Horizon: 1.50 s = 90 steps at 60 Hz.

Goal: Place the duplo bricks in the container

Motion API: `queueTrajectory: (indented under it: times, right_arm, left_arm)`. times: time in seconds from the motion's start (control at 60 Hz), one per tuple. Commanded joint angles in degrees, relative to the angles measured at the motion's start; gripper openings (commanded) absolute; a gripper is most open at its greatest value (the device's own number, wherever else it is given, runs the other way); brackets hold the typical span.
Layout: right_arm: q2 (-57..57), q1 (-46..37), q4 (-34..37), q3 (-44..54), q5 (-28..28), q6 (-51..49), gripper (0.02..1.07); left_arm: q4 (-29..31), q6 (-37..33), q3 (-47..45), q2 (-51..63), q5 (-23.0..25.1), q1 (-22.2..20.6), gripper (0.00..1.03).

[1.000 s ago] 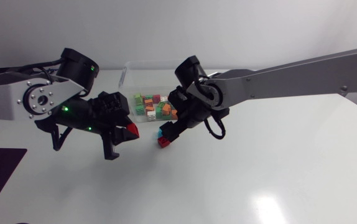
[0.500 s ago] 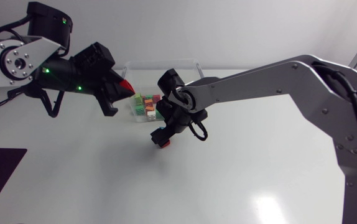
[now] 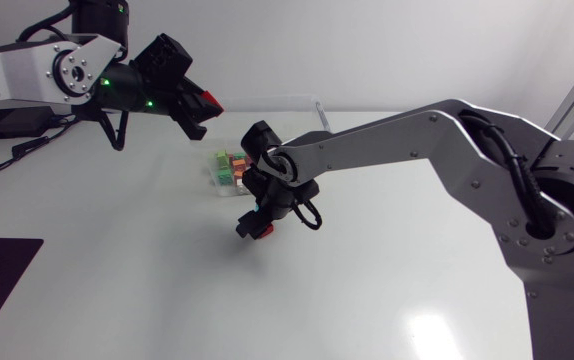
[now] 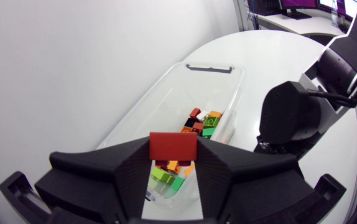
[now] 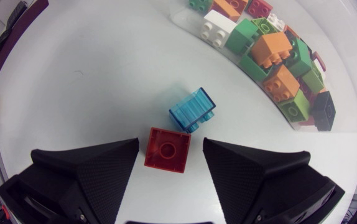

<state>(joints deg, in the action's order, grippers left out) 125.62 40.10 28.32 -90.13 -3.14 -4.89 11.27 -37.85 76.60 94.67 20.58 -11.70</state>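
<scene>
Near: right gripper (image 3: 255, 222) has swung left and lower, now low over table, fingers apart, straddling loose red brick (image 5: 167, 149). Blue brick (image 5: 192, 109) just ahead of it. Neither gripped; pick comes next, I judge. Loose bricks: two.
Farther: container (image 4: 211, 67), one; pile (image 5: 272, 59) inside, a dozen or more, exact count unclear.
Farthest: left gripper (image 4: 172, 163) has risen to container's far-left side, clamped on held red brick (image 4: 173, 146), one. Drop looks close.
</scene>
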Motion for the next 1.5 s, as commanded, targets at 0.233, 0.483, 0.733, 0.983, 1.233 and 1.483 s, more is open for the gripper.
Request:
queueTrajectory:
  times: [0.233,0.483,0.733,0.983,1.233,1.483]
  right_arm:
    - [2.2,0.5,1.5,-0.1,0.4,0.8,0.37]
    - [-3.5,-0.9,1.3,4.5,0.1,0.4,0.36]
    - [-12.9,-4.5,1.6,8.7,0.0,-0.4,0.36]
    - [-20.6,-7.5,2.4,7.5,0.0,-1.2,0.36]
    - [-22.1,-8.0,3.4,1.7,0.0,-1.2,0.36]
    - [-22.1,-8.5,2.1,-2.9,-0.1,-0.9,0.36]
  left_arm:
    - [-4.6,5.1,7.6,10.2,0.3,0.4,0.31]
    - [-4.9,8.0,12.3,15.3,0.0,-0.3,0.4]
    - [-5.4,8.3,12.8,16.4,-1.3,-0.7,0.98]
    - [-3.2,4.1,4.4,7.9,1.3,0.6,0.98]
    - [2.4,-5.7,-6.5,-2.0,7.6,1.8,0.98]
    - [4.9,-15.5,-13.7,-3.5,8.4,-0.6,0.98]
